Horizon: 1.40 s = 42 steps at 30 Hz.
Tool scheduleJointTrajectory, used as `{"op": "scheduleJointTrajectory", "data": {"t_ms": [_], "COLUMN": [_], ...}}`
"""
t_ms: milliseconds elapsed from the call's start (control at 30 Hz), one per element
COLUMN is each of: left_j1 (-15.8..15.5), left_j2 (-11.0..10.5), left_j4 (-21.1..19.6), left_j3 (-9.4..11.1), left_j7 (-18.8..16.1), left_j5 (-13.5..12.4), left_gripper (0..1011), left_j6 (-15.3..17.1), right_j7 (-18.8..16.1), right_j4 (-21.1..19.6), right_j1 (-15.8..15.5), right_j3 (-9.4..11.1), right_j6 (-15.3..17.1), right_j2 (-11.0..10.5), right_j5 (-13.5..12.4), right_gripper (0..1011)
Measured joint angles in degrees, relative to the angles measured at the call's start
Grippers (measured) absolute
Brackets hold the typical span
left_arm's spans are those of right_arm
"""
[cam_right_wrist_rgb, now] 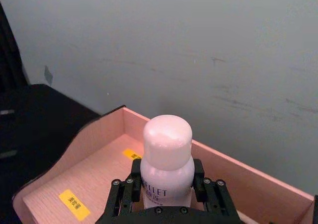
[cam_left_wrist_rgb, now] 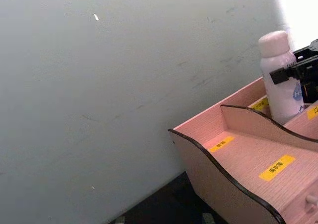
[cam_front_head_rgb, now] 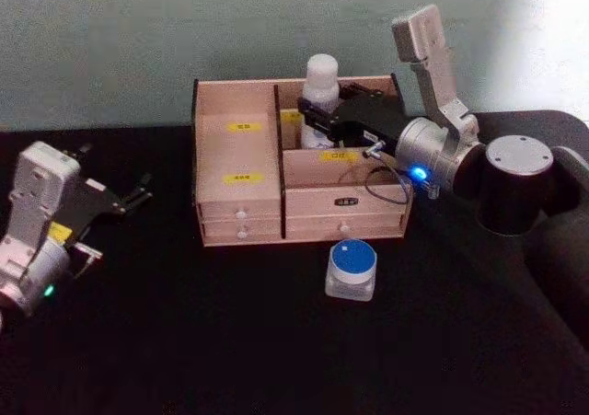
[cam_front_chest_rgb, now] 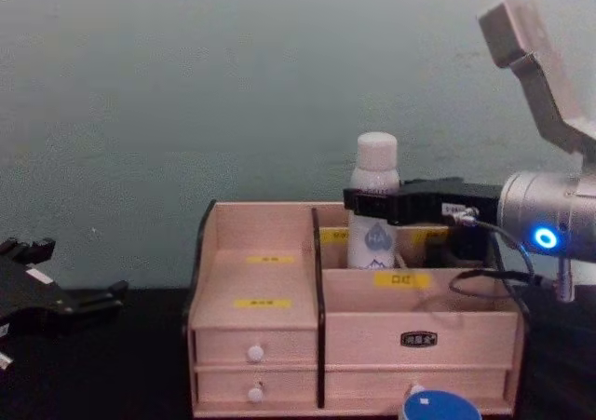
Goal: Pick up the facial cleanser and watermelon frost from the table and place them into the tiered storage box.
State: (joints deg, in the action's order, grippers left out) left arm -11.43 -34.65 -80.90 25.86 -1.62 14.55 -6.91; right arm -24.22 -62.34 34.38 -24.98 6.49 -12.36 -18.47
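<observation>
The right pincer [cam_front_head_rgb: 317, 121] is clamped on the facial cleanser [cam_front_head_rgb: 321, 76], a white bottle with a rounded cap, gripping its body below the cap. The bottle stands upright in the rear right compartment of the tiered storage box [cam_front_head_rgb: 239, 190]. Its base is hidden behind the compartment's front wall, so I cannot tell whether it touches the floor. The watermelon frost [cam_front_head_rgb: 351, 266], a small blue-lidded jar, sits on the black table [cam_front_head_rgb: 184, 341] just before the box's drawers; the chest view's lower edge cuts it off. The left pincer [cam_front_head_rgb: 138, 191] is parked low at the table's left.
</observation>
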Motion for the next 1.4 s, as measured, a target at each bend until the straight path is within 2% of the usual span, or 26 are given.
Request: {"op": "scheduleJointTrajectory", "data": {"t_ms": [600, 933, 1067, 1233, 1400], "left_j1": [0.0, 0.0, 0.0, 0.0, 0.0], "left_j2": [0.0, 0.0, 0.0, 0.0, 0.0], "left_j4": [0.0, 0.0, 0.0, 0.0, 0.0], "left_j3": [0.0, 0.0, 0.0, 0.0, 0.0], "left_j7": [0.0, 0.0, 0.0, 0.0, 0.0], "left_j5": [0.0, 0.0, 0.0, 0.0, 0.0], "left_gripper": [1001, 1001, 1001, 1001, 1001], "left_j6": [0.0, 0.0, 0.0, 0.0, 0.0], "right_j7": [0.5, 0.4, 0.4, 0.3, 0.3], "right_j4": [1.6, 1.6, 1.6, 1.6, 1.6], "right_j1": [-0.4, -0.4, -0.4, -0.3, -0.3], "right_j3": [-0.2, -0.2, -0.2, -0.2, -0.2], "right_j6": [-0.2, -0.2, -0.2, -0.2, -0.2], "right_j2": [0.6, 0.6, 0.6, 0.6, 0.6], "right_j5": [1.8, 1.7, 1.6, 1.5, 1.5], "right_gripper": [593, 596, 689, 874, 960]}}
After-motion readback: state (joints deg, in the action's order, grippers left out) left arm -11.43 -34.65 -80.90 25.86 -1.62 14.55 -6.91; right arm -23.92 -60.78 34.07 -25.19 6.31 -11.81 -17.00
